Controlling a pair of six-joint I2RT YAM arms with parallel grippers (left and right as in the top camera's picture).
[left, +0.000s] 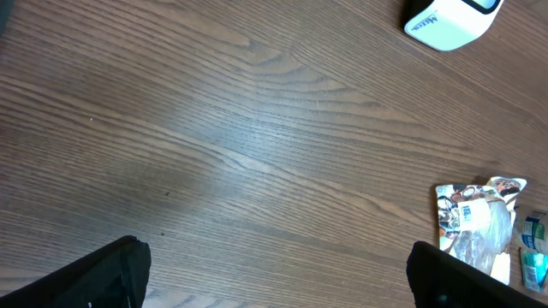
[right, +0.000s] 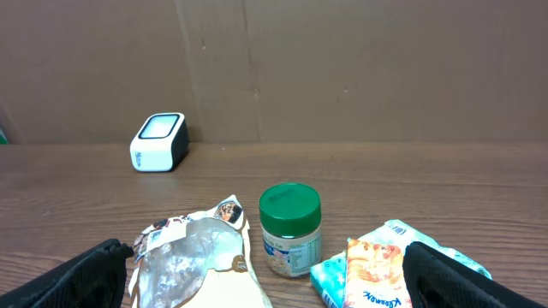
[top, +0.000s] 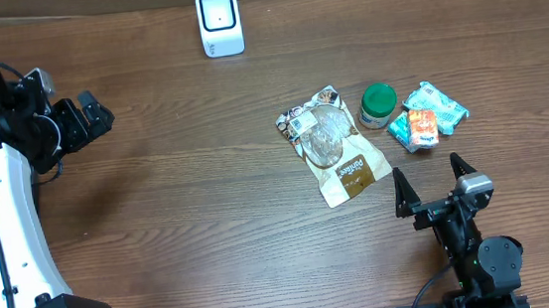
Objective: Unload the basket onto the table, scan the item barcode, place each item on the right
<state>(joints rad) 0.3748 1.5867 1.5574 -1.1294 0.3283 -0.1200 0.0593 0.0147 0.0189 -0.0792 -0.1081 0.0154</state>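
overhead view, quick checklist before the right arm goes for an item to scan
1. Right jaws open, nothing held: ok
2. Left jaws open, nothing held: ok
3. Scanner unobstructed at the far side of the table: ok
4. Snack pouch lying flat, nothing on top: ok
5. Orange packet separate from teal packet: not ok, they touch
6. Barcode visible on the green-lidded jar or any other item: cannot tell

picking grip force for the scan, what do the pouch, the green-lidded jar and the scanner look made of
Pouch: thin plastic film, glossy; it crinkles and glints, with a clear window.
Green-lidded jar: probably plastic, smooth green lid over a whitish body with a printed label.
Scanner: hard white plastic, smooth shell, seemingly glossy window.
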